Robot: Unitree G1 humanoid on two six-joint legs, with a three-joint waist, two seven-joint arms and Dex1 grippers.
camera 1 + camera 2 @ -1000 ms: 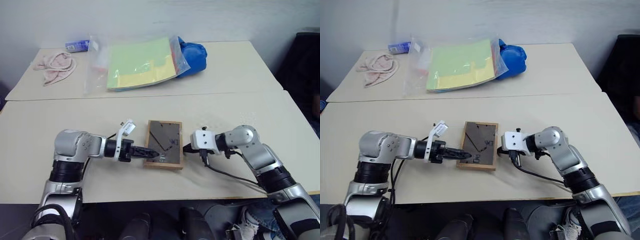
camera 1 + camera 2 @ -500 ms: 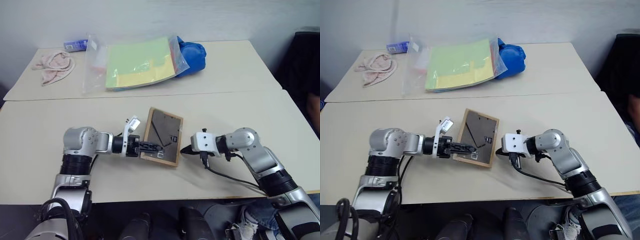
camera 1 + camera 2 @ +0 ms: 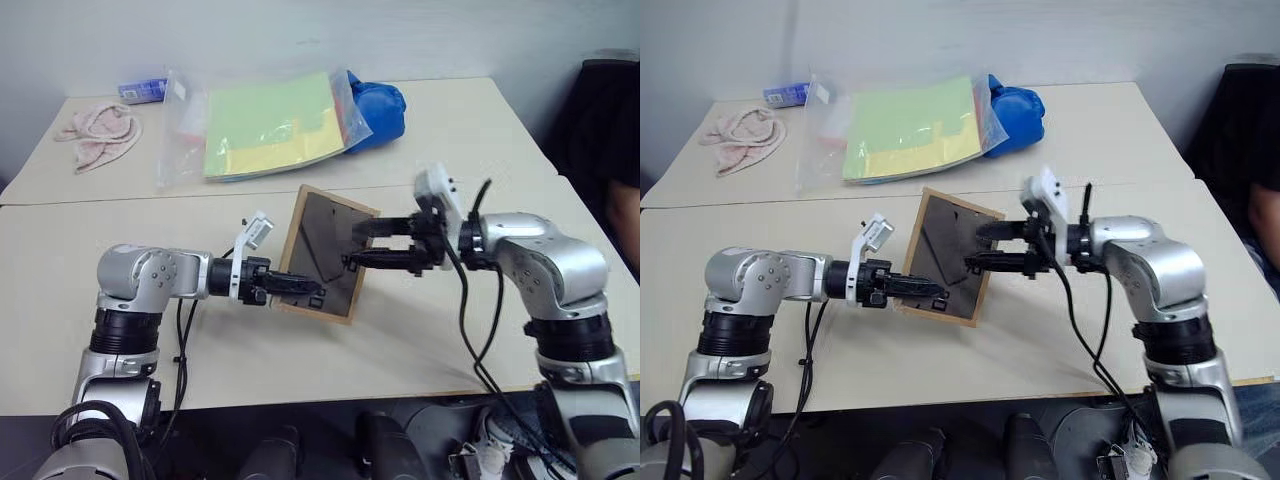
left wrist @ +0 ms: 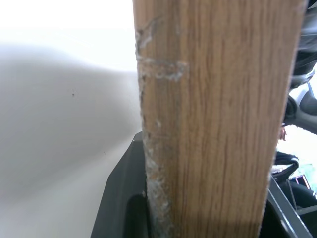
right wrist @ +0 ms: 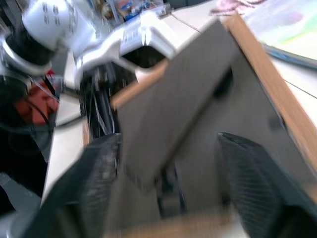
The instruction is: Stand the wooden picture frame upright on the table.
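Two cream-beige desks [image 3: 480,300] abut; on the nearer one, at centre, the small light-wood picture frame [image 3: 325,255] is tilted up, grey back showing. The left gripper [image 3: 300,290] has its jaws clamped on the frame's lower edge at 7 o'clock. The right gripper [image 3: 375,245], jaws apart, reaches the back panel at 3 o'clock. Next, likely: unfold the stand.

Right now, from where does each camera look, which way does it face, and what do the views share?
Left and right eye views: from the head, forward and down over the table; both arms show.
Left wrist view: along the left end effector, shut on the wooden picture frame edge.
Right wrist view: along the open right end effector, facing the frame's grey back.
Shared: the frame appears in every view, tilted up off the table.
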